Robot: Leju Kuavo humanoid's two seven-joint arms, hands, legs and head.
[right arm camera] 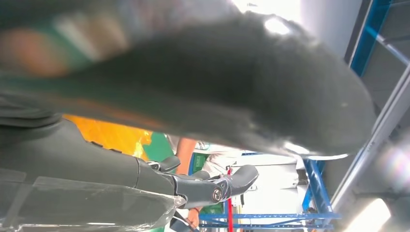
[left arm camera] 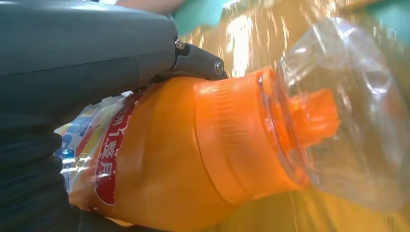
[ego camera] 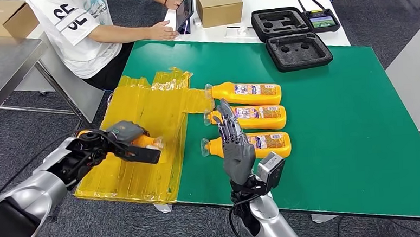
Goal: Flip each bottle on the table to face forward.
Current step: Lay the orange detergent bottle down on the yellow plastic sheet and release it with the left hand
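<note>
Three orange bottles with clear caps lie in a column on the green table [ego camera: 332, 112], caps pointing left: the far one [ego camera: 247, 93], the middle one [ego camera: 251, 117] and the near one [ego camera: 258, 145]. My right hand [ego camera: 234, 144] hovers upright over the near bottle's neck with its fingers stretched out, holding nothing. My left hand [ego camera: 123, 143] grips a fourth orange bottle [ego camera: 146, 141] over the yellow sheet [ego camera: 148, 116]. In the left wrist view that bottle [left arm camera: 193, 154] shows its orange neck and clear cap [left arm camera: 348, 116] close up, the label partly hidden by my hand [left arm camera: 72, 63].
A person in a white shirt [ego camera: 78, 27] sits at the far left corner with a tablet [ego camera: 185, 11]. A cardboard box [ego camera: 218, 5] and an open black foam case [ego camera: 296, 50] stand at the back. The table's right half is bare green.
</note>
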